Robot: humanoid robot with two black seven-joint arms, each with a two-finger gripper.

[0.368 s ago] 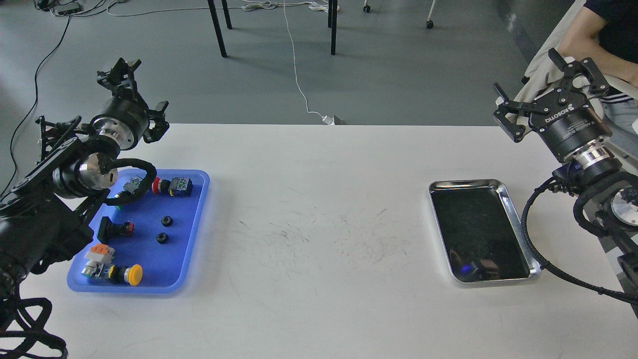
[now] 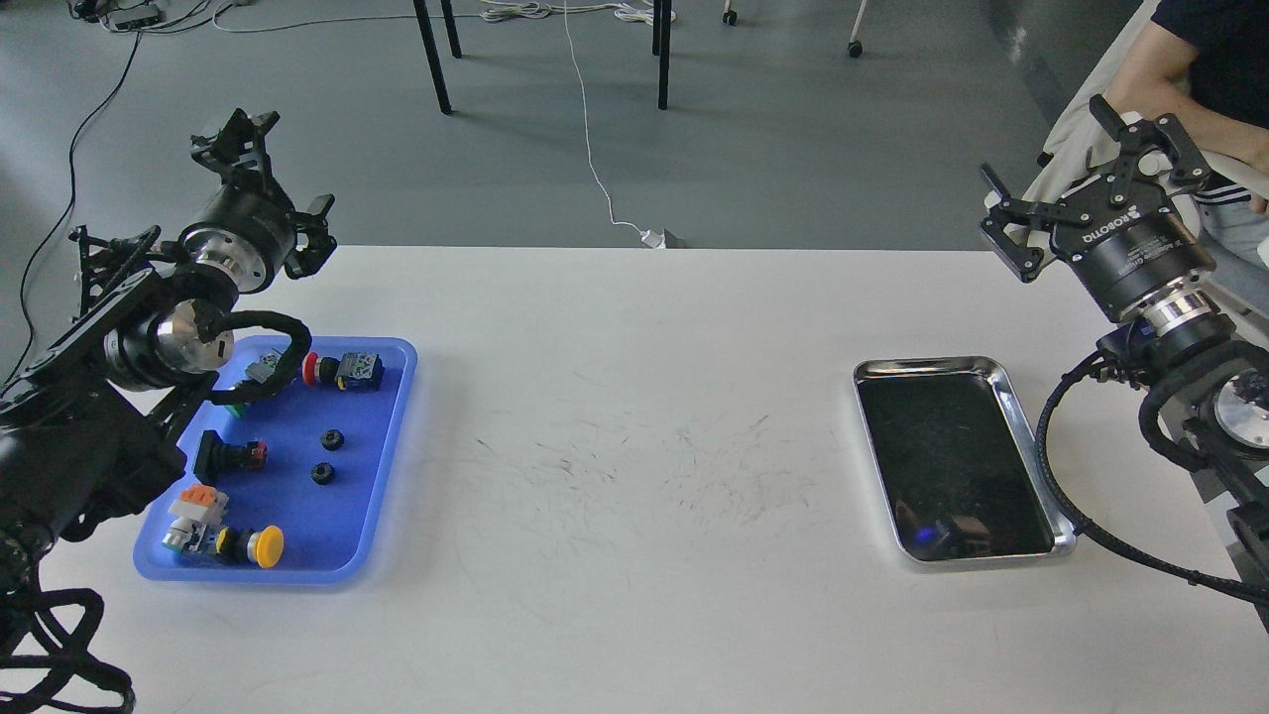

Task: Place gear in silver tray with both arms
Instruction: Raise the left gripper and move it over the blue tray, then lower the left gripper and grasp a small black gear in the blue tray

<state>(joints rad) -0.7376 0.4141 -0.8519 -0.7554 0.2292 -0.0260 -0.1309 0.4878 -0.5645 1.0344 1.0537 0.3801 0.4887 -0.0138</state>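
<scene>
Both grippers are seen raised above the far edge of the desk (image 2: 634, 416), well apart from each other. On the left side, the left gripper (image 2: 273, 164) is held spread wide, one finger pointing up and back and the other jutting to the right, and nothing is gripped between them. On the right side, the right gripper (image 2: 1086, 188), marked ROBOTIQ, is likewise spread wide with its fingers pointing up and away, and nothing is held in it.

The silver tray (image 2: 1023, 416) is laid flat on the right part of the desk, near the right arm's cable; its dark mirror-like floor is bare. A blue tray (image 2: 392, 416) is set on the left part of the desk, partly covered by the left arm. Two small black gears (image 2: 332, 439) (image 2: 322, 473) are seen on its floor, one just behind the other, near the tray's middle. Around them are placed a red-capped button (image 2: 342, 370), a black switch (image 2: 226, 456), a yellow-capped button (image 2: 253, 545) and an orange-and-white part (image 2: 196, 504).

A seated person (image 2: 1205, 79) is partly visible behind the right gripper.
</scene>
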